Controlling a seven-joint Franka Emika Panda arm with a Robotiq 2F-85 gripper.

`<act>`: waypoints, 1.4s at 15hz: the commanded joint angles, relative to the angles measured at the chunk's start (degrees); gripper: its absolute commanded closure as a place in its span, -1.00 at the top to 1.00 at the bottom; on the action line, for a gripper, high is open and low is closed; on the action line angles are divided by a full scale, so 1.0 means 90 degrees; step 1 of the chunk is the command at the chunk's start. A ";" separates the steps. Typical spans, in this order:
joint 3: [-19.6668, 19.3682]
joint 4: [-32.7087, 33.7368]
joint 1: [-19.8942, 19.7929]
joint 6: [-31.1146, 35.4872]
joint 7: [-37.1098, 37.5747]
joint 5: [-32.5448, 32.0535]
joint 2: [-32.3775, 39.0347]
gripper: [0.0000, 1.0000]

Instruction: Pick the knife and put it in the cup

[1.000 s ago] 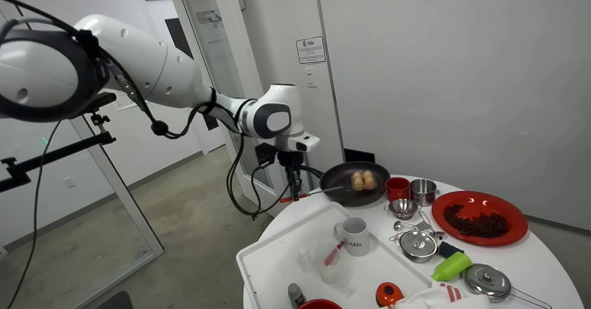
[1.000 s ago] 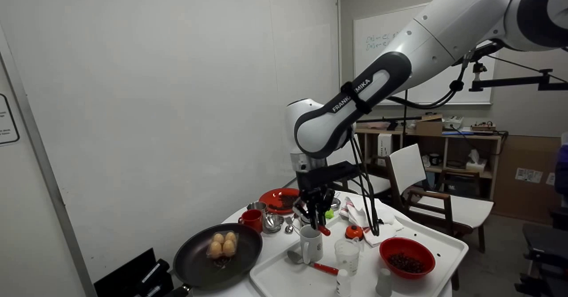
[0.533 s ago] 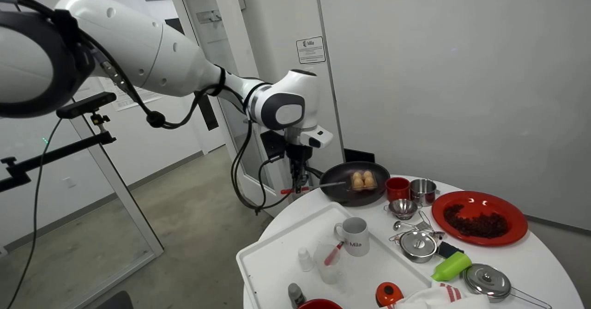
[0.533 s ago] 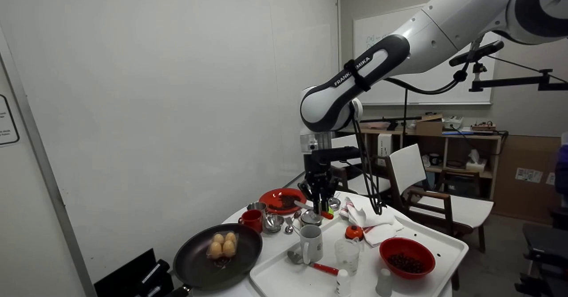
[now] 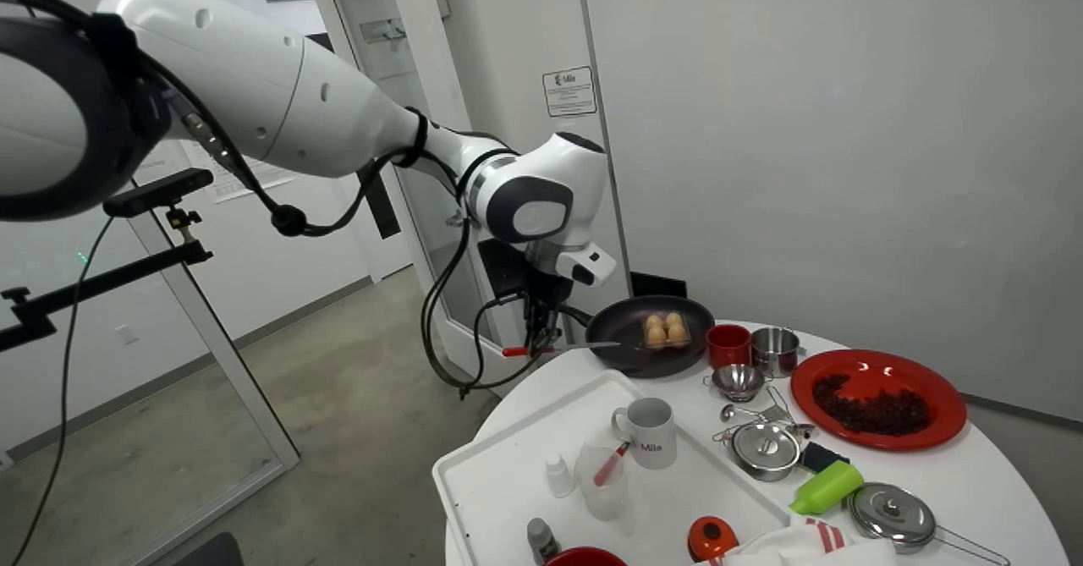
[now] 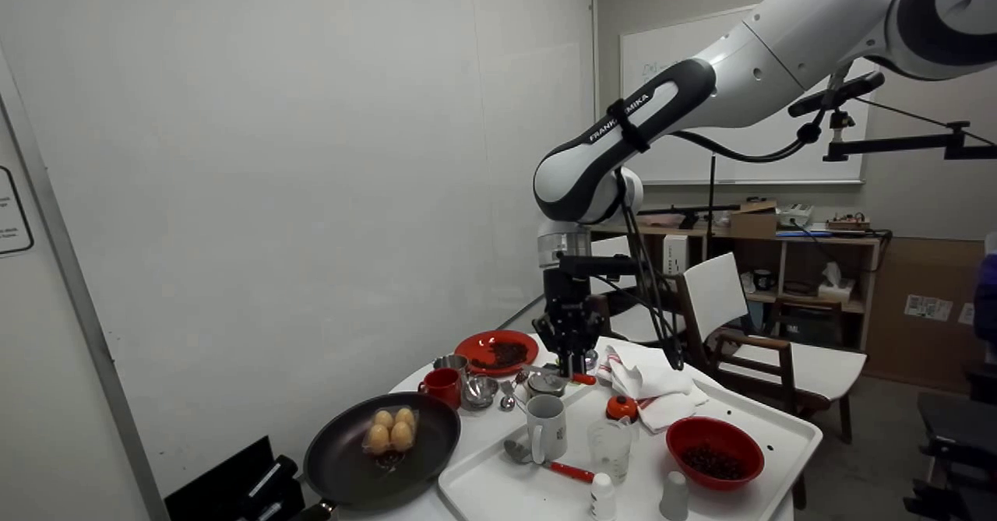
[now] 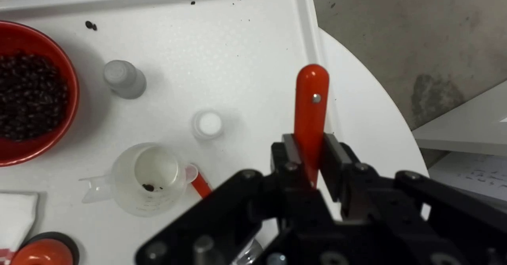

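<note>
One red-handled knife [image 7: 311, 110], held crosswise between the near-closed jaws of the gripper [image 7: 310, 152], lies roughly level in mid-air, whereas the upright mug [image 5: 653, 435], presumably the cup, likely requires the blade tilted down.

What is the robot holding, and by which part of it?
The knife, by its red handle; the jaws are shut partway along it, its rounded end sticking out.

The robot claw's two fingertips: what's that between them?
The wrist view shows the knife's red handle there, touched on both sides by the gripper, and nothing else.
</note>
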 commanded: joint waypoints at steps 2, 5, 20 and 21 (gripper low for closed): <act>-0.0197 -0.0973 0.0724 0.1059 0.0244 -0.0530 -0.0437 -0.82; -0.0088 -0.0614 0.0611 0.0899 0.0151 -0.0414 -0.0141 -0.63; -0.0363 0.0607 0.0601 0.0301 0.1048 -0.0423 0.0832 -0.86; -0.0361 0.0775 0.0559 0.0143 0.1081 -0.0400 0.0928 -0.86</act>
